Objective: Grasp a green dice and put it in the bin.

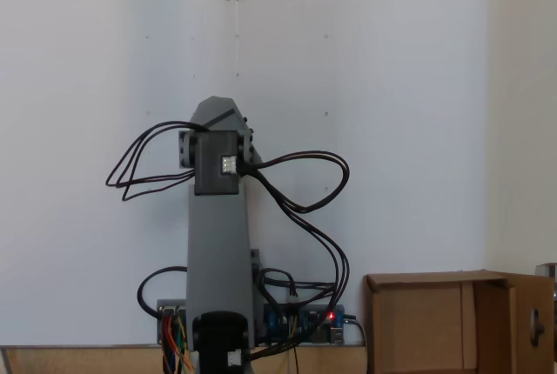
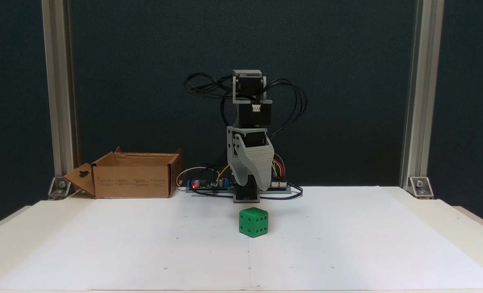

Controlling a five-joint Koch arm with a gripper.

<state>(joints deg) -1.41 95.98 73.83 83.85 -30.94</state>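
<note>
resting on the white desk (image 2: pixel 347 244) just near of the arm's base, green dice (image 2: pixel 253 221): rigid, light, smooth-faced; best pinched across opposite flat sides. claw (image 2: pixel 251 185) hanging above, state unclear. cardboard box (image 2: pixel 133 181) far left.

I count one green dice (image 2: pixel 253 221), one bin (image 2: pixel 133 179), and one arm (image 2: pixel 249 134): mine.
</note>
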